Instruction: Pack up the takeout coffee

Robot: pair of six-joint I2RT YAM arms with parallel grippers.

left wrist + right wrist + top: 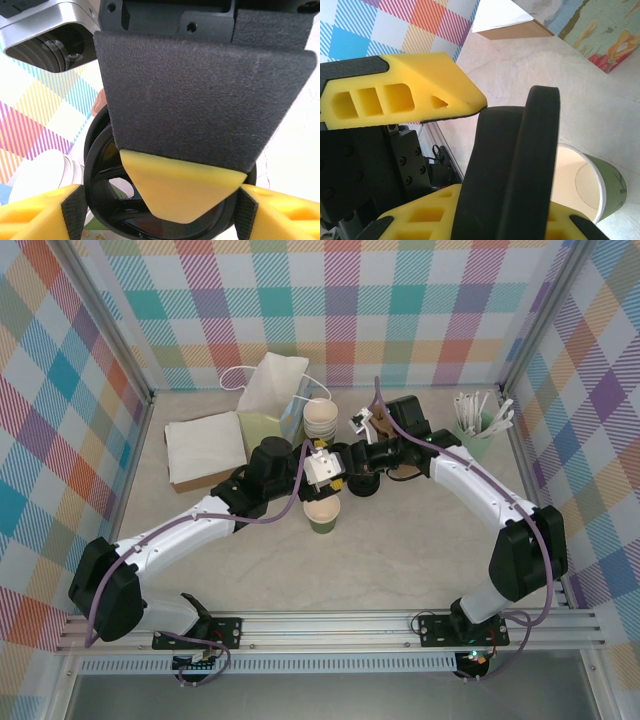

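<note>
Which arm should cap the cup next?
Left, probably: the left fingers hold the black lid by its rim, and the open green cup sits close beside it. The right fingers still clamp the lid's faces.

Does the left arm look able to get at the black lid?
Yes: the right gripper is shut on the black lid by its faces, and the left gripper already holds it by the rim.

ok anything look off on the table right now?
Nothing spilled or damaged; the cup stands upright, open. Oddity: the black lid is tilted, pinched across its faces by the right gripper, left gripper holding its rim, not on the cup.
</note>
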